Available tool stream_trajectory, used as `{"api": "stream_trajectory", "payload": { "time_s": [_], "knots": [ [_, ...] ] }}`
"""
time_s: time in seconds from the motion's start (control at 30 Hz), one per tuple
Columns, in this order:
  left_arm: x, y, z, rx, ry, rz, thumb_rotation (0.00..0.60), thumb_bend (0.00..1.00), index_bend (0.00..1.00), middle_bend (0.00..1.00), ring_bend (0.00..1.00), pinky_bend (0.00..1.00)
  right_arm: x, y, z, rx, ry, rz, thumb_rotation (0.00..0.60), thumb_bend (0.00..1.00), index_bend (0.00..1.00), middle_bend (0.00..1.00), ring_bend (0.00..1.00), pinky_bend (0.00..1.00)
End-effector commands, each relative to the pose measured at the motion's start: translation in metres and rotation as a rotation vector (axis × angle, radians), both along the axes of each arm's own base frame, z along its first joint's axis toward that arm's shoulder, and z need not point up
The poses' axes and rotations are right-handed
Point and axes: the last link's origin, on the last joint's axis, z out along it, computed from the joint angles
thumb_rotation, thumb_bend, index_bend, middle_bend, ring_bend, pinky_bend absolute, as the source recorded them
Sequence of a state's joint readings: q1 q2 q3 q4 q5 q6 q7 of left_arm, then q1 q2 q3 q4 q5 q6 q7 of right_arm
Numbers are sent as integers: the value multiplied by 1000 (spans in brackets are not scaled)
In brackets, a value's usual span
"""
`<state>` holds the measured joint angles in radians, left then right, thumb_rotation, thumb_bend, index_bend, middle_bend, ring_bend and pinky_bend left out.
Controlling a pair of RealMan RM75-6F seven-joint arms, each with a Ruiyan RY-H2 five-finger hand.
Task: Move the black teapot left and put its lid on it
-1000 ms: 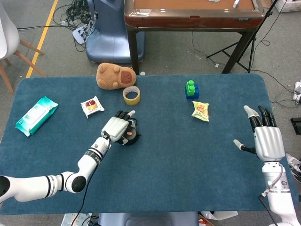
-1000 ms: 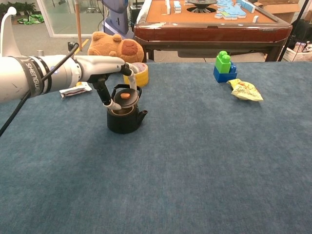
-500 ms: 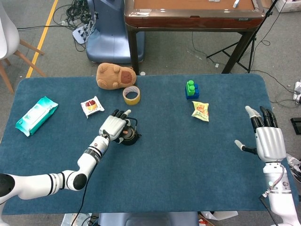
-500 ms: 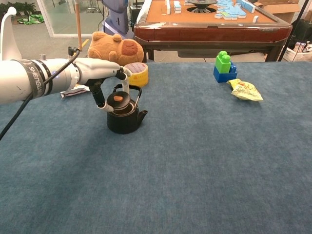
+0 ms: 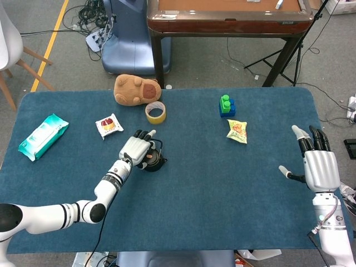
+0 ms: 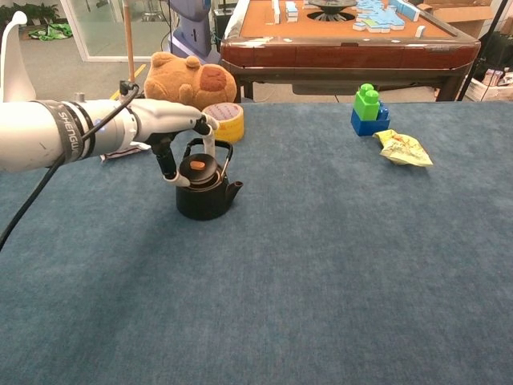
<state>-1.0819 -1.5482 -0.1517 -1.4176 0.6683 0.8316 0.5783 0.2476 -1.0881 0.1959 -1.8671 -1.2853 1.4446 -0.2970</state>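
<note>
The black teapot (image 6: pixel 205 202) stands left of the table's middle, its spout to the right and its handle raised. Its black lid (image 6: pixel 197 169), with an orange knob, sits at the pot's mouth, slightly tilted. My left hand (image 6: pixel 164 120) reaches over the pot from the left and pinches the lid between thumb and a finger. From the head view, this hand (image 5: pixel 136 149) covers only the left part of the teapot (image 5: pixel 158 163). My right hand (image 5: pixel 320 167) hovers at the table's right edge, fingers spread and holding nothing; only the head view shows it.
Behind the teapot lie a yellow tape roll (image 5: pixel 156 112) and a brown plush toy (image 5: pixel 136 90). A snack packet (image 5: pixel 109 125) and a teal wipes pack (image 5: pixel 43 136) lie to the left. Stacked toy blocks (image 5: pixel 226 105) and a yellow packet (image 5: pixel 237 131) sit at the back right.
My left hand has brought the lid down from above the teapot onto its mouth, still slightly tilted. The right hand has barely moved.
</note>
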Motion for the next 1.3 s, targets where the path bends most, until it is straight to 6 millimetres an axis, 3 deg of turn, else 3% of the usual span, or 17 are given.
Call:
{"api": "stream_trajectory", "payload": {
  "time_s": [0.03,0.87,1.3],
  "knots": [
    [0,1,0,0,-3,7,600,281,398,16,0,0,0,0,0,1,-2,0,600,0,92,180,0,11],
    [7,1,-5,2,-22,24,600,281,237,0,0,0,0,-1,2,-13,-2,1,600,0,92,180,0,11],
    [-3,-6,13,3,-25,32,600,281,250,0,0,0,3,-2,0,-13,-7,11,600,0,92,180,0,11]
  ]
}}
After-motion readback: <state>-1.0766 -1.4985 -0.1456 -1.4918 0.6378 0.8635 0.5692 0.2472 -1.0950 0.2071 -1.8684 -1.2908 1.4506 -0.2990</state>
